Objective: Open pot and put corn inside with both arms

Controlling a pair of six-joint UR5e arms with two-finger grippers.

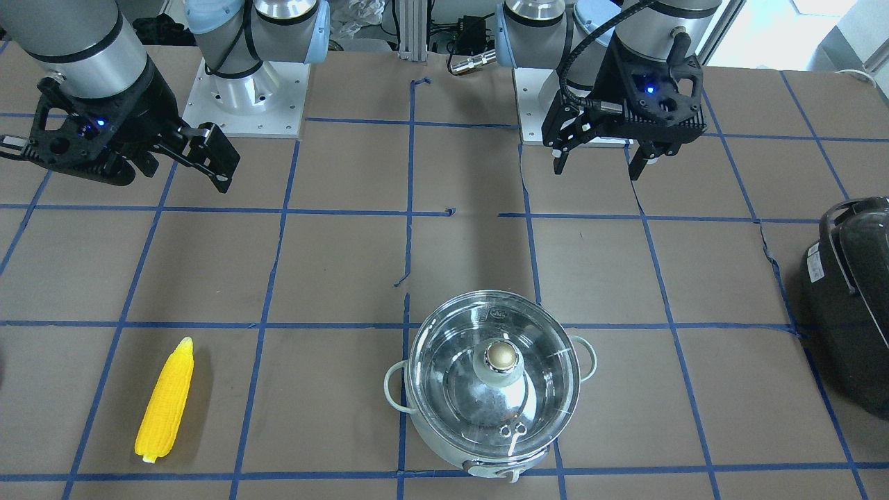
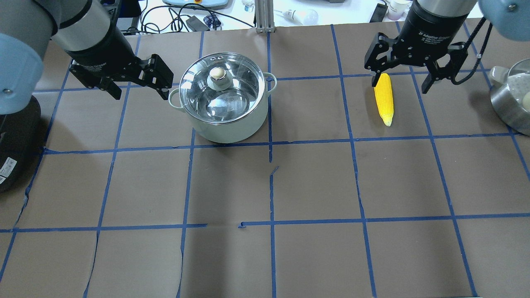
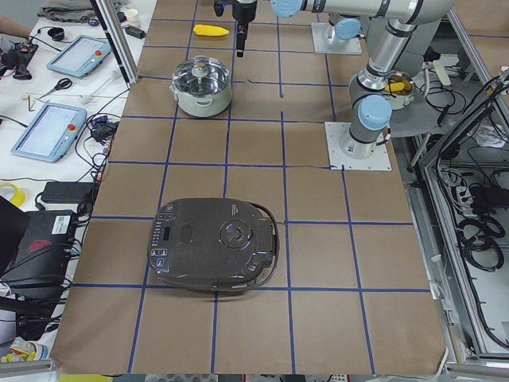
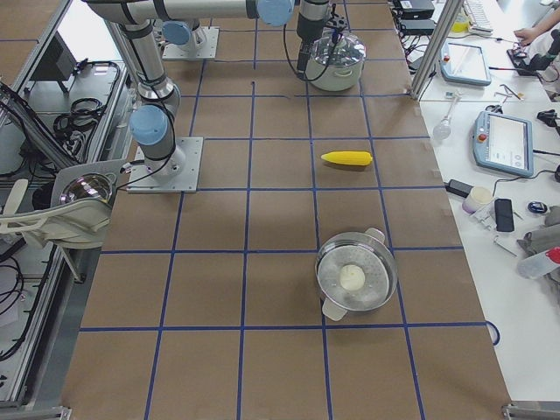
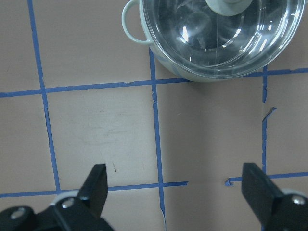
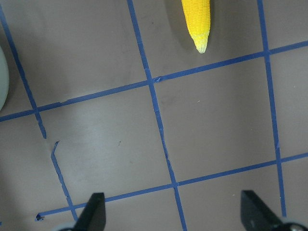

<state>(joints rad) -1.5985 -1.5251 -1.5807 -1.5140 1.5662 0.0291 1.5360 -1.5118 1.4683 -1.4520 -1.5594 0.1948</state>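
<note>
The pot stands at the table's far side with its glass lid on and the brass knob on top; it also shows in the front view and at the top of the left wrist view. The yellow corn lies flat on the table, also in the front view and the right wrist view. My left gripper is open and empty, just left of the pot. My right gripper is open and empty, high above the table, short of the corn's narrow tip.
A large black appliance sits at the table edge on my left, also in the exterior left view. A steel steamer pot holding a white item stands at my right, beyond the corn. Blue tape lines grid the brown tabletop.
</note>
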